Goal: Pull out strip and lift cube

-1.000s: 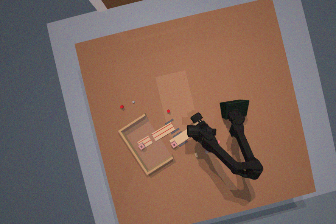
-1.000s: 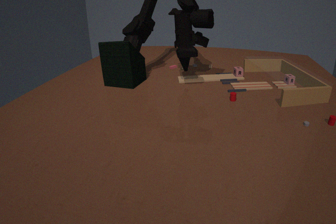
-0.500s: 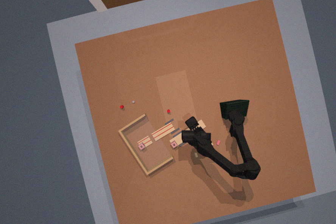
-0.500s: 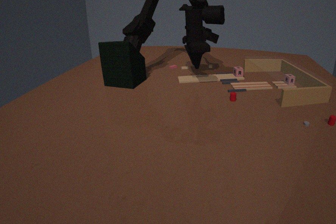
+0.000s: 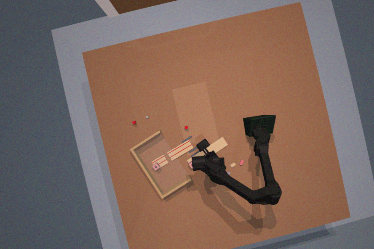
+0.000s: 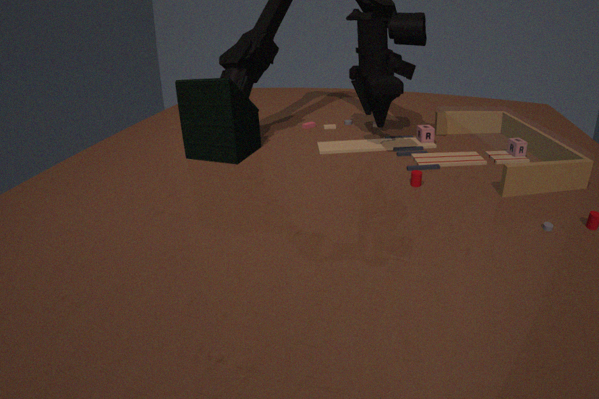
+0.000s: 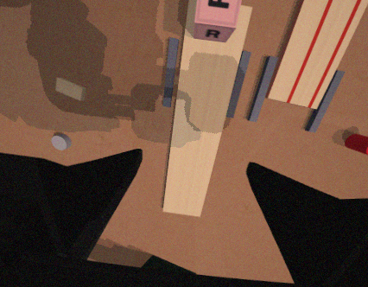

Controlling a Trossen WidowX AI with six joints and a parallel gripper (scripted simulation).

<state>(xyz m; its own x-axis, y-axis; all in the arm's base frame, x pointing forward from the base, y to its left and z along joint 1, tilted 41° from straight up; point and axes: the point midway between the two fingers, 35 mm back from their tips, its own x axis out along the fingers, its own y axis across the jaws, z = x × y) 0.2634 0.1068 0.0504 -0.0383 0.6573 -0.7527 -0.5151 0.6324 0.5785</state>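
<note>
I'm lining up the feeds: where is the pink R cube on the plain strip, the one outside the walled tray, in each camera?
Top: pink R cube is only a pink sliver at the wrist's left edge, mostly hidden by the arm.
Exterior: right of centre, on the plain strip's far end, just left of the walled tray.
Wrist: top centre, cut off by the frame edge, ahead of the open gripper.
Shared landmark: the red-striped strip beside it.
</note>
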